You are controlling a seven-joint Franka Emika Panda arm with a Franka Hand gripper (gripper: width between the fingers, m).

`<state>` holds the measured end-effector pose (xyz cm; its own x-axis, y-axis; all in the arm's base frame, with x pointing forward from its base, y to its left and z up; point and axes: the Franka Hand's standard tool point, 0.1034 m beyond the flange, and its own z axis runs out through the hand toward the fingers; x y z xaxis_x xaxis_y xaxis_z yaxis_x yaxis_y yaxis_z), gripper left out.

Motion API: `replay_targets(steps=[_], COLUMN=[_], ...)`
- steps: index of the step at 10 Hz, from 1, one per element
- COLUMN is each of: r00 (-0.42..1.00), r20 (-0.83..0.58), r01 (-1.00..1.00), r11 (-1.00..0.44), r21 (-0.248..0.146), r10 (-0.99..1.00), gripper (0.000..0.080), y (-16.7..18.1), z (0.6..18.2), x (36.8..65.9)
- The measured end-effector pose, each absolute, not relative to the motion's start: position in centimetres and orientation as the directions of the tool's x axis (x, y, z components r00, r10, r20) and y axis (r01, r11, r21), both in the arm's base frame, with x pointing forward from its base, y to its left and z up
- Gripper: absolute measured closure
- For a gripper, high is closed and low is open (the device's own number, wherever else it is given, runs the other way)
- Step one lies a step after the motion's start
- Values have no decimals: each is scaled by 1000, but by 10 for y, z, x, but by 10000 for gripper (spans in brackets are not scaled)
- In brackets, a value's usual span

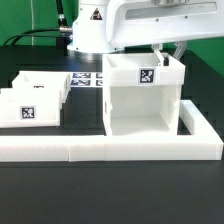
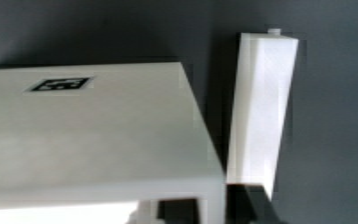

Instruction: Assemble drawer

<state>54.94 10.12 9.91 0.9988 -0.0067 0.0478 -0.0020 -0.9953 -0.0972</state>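
"What sat to the exterior view's left of the tall boxy white plastic drawer housing [image 1: 143, 105]?"

"Two smaller tagged white plastic trays [image 1: 27, 105], well apart from it."

"And the arm's two-finger gripper [image 1: 169, 52]?"

"It hung at the housing's far top corner, toward the exterior view's right. Its fingers were clamped on the wall."

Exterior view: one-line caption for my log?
End effector at the top of the tagged drawer housing by the low wall; two trays at the exterior view's left.
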Motion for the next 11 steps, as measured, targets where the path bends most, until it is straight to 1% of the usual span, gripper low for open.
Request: replay_targets(steps=[3, 4, 5, 6, 9, 11], r00=[969, 923, 879, 853, 797, 704], r20=[34, 25, 13, 2, -15, -40], r01=[-239, -379, -471, -517, -599, -707], r11=[-964, -916, -872, -846, -789, -694], r21=[-116, -131, -135, -131, -137, -137], r10=[-245, -385, -477, -522, -603, -709], gripper=[760, 760, 760, 758, 758, 758], y=[105, 109, 111, 111, 114, 117], z=[100, 98, 100, 100, 101, 101], x=[552, 554, 557, 559, 559, 557])
